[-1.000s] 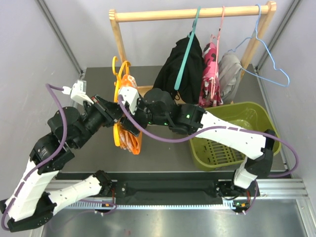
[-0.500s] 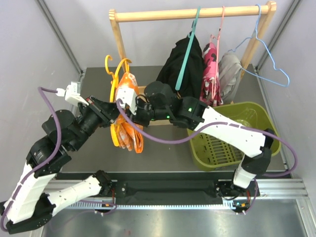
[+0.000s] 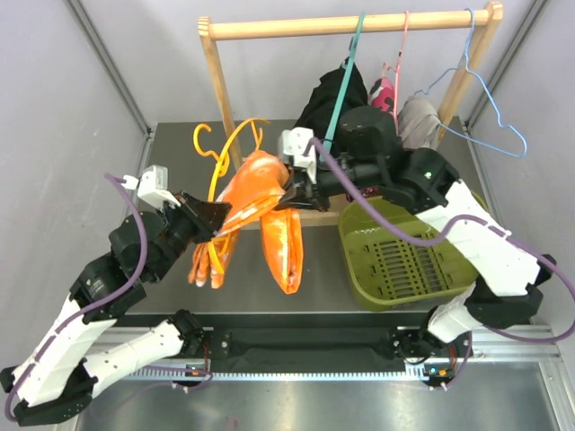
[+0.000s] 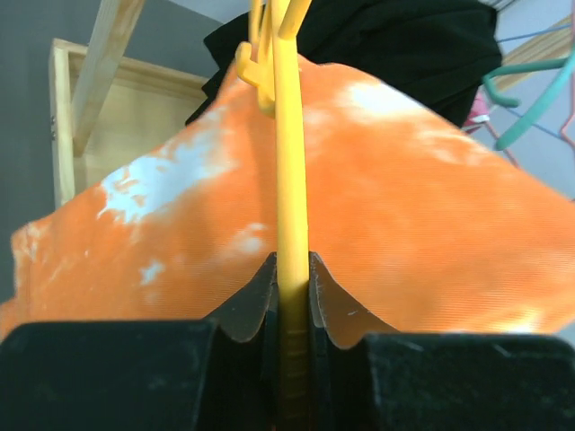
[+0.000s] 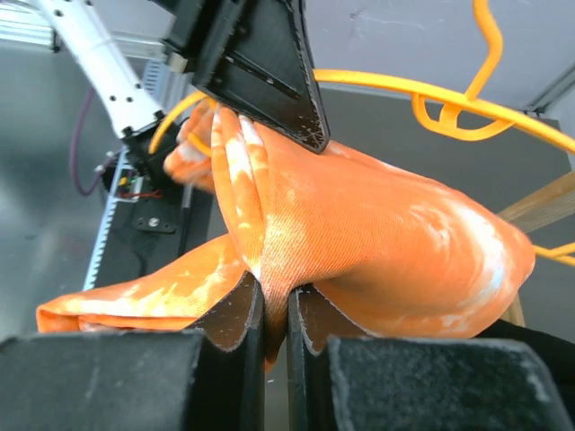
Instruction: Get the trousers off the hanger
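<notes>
The orange trousers (image 3: 269, 211) with whitish marks are draped over a yellow hanger (image 3: 229, 144) held off the rack, above the table. My left gripper (image 3: 211, 218) is shut on the hanger's shoulder, with the orange cloth (image 4: 404, 206) spread right behind it. My right gripper (image 3: 292, 184) is shut on a pinched fold of the orange trousers (image 5: 377, 233), and its fingertips (image 5: 277, 301) meet on the cloth. The hanger's hook (image 5: 449, 99) shows above. Black trousers (image 3: 328, 94), pink ones (image 3: 384, 90) and grey ones (image 3: 415, 117) hang from the wooden rail (image 3: 341, 25).
A green basket (image 3: 490, 211) stands on the table at the right, under my right arm. An empty blue hanger (image 3: 485, 99) hangs at the rail's right end. The rack's wooden post (image 3: 216, 85) rises just behind the yellow hanger.
My right gripper has shut on the orange trousers and drawn them rightward, stretching the cloth away from the hanger. The left gripper kept its hold and shifted slightly down.
</notes>
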Controlling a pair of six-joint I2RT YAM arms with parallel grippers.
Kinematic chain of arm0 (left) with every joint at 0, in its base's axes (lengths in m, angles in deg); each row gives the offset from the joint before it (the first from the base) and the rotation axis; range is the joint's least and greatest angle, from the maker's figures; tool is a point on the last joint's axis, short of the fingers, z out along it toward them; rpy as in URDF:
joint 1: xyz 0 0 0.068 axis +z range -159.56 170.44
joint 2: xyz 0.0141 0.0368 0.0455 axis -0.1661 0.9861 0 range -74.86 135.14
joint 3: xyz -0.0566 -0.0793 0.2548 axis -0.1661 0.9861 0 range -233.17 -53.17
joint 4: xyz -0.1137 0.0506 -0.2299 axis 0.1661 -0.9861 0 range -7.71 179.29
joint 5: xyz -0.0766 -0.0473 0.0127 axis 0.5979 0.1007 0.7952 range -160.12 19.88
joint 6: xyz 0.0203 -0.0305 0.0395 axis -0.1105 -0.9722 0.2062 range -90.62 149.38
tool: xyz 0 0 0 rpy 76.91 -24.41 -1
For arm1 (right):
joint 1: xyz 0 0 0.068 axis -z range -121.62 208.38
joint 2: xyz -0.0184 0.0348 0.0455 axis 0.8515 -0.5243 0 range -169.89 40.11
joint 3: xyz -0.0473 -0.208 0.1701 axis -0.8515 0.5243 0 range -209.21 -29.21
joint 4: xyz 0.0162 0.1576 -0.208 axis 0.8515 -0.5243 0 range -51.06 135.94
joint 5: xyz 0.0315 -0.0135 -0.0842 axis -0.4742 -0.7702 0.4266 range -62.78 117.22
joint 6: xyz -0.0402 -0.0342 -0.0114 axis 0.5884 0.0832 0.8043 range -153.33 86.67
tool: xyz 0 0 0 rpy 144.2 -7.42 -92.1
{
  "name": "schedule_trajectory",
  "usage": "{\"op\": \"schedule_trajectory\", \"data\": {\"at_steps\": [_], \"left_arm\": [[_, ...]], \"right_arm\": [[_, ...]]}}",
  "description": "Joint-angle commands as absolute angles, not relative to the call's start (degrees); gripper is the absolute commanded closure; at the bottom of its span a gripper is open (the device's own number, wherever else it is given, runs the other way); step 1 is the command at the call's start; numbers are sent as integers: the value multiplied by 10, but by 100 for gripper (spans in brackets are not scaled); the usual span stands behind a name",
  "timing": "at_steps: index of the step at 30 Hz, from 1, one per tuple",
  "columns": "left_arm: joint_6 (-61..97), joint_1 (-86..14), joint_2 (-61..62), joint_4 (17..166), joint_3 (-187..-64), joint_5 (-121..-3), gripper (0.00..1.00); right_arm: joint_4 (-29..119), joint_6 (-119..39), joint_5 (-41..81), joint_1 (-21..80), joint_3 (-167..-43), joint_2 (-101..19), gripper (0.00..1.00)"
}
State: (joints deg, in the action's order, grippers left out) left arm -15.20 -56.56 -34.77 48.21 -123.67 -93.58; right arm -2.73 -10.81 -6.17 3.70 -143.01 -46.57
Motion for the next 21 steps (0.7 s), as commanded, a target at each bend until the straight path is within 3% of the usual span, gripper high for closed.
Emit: {"op": "schedule_trajectory", "data": {"at_steps": [1,21], "left_arm": [[-105,-557,-372,462,-1199,-1036,100],[-53,-558,-412,452,-1119,-1019,100]], "right_arm": [[-8,-95,-201,63,-1491,-379,100],[-14,-131,-344,287,-1444,-238,100]]}}
